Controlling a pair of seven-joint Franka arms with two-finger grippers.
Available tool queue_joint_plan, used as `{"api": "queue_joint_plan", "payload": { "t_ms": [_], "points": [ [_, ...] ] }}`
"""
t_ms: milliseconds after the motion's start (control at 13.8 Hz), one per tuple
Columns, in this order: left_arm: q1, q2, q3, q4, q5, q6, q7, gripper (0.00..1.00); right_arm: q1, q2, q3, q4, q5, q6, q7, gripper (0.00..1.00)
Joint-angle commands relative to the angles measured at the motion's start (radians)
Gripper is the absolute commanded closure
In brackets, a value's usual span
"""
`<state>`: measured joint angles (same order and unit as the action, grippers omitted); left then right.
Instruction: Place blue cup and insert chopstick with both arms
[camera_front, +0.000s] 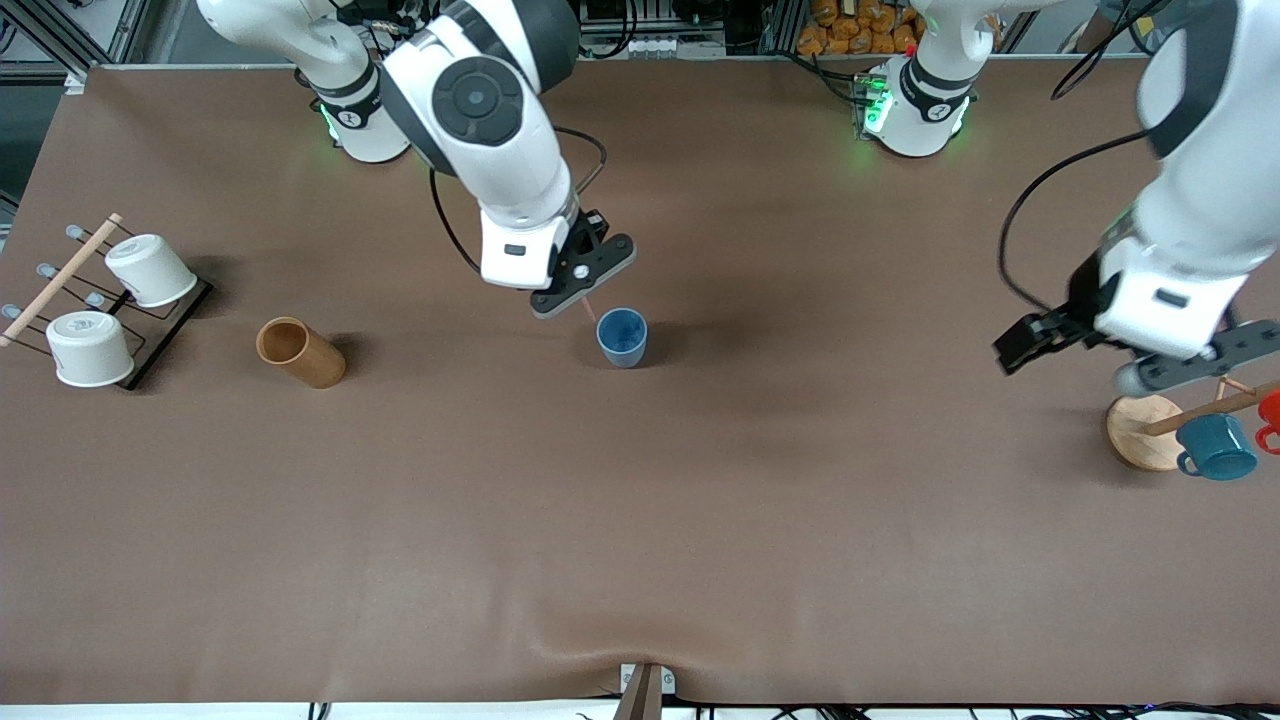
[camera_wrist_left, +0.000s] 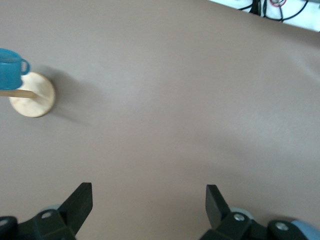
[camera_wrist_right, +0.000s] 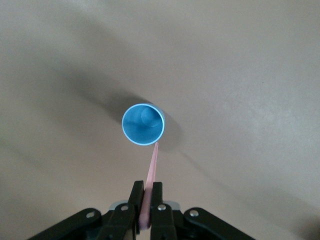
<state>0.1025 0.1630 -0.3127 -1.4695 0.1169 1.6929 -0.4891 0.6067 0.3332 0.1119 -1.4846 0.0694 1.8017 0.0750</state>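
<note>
Presently my right tool (camera_wrist_right: 145, 207) pinches the chopstick (camera_wrist_right: 151, 181), tip beside the upright blue cup's (camera_front: 622, 337) rim. My left tool (camera_wrist_left: 149, 210), spread, moves over bare surface (camera_front: 700, 520).

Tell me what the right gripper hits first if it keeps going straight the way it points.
Probably the blue cup: the right gripper, shut on the chopstick, aims its tip at the rim's edge; depth is unclear.

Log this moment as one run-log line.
blue cup: upright, mid-table | chopstick: in right gripper, tip beside cup rim, not inserted | left gripper: open, moving
</note>
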Motion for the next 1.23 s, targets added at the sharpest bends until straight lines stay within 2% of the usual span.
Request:
{"api": "queue_joint_plan", "payload": {
  "t_ms": [0, 217, 580, 652, 797, 870, 942, 1014, 1087, 1159],
  "points": [
    [0.048, -0.051, -0.008, -0.031, -0.019, -0.041, 0.113, 0.00, 0.014, 0.026, -0.011, 0.029, -0.029, 0.031, 0.017, 1.00],
    [0.083, -0.079, -0.005, -0.034, -0.045, -0.056, 0.222, 0.00, 0.045, 0.065, -0.011, 0.029, -0.039, 0.113, 0.019, 1.00],
    [0.077, -0.114, 0.012, -0.040, -0.060, -0.094, 0.256, 0.00, 0.047, 0.092, -0.011, 0.020, -0.042, 0.104, 0.019, 1.00],
    [0.038, -0.125, 0.061, -0.043, -0.060, -0.097, 0.256, 0.00, 0.047, 0.101, -0.011, 0.015, -0.042, 0.104, 0.019, 1.00],
    [-0.096, -0.143, 0.208, -0.070, -0.060, -0.099, 0.296, 0.00, 0.047, 0.121, -0.011, 0.014, -0.043, 0.105, 0.019, 1.00],
    [-0.125, -0.157, 0.254, -0.084, -0.063, -0.099, 0.328, 0.00, 0.047, 0.128, -0.011, 0.014, -0.045, 0.105, 0.019, 1.00],
    [-0.130, -0.160, 0.264, -0.086, -0.072, -0.099, 0.340, 0.00, 0.047, 0.136, -0.011, 0.014, -0.046, 0.105, 0.017, 0.88],
    [-0.130, -0.164, 0.265, -0.095, -0.075, -0.099, 0.342, 0.00, 0.048, 0.138, -0.011, 0.014, -0.046, 0.105, 0.019, 0.38],
    [-0.130, -0.172, 0.265, -0.103, -0.075, -0.107, 0.342, 0.00, 0.048, 0.138, -0.012, 0.014, -0.048, 0.105, 0.019, 0.00],
    [-0.129, -0.180, 0.267, -0.110, -0.075, -0.108, 0.343, 0.00, 0.048, 0.138, -0.012, 0.015, -0.048, 0.104, 0.017, 0.00]
  ]
}}
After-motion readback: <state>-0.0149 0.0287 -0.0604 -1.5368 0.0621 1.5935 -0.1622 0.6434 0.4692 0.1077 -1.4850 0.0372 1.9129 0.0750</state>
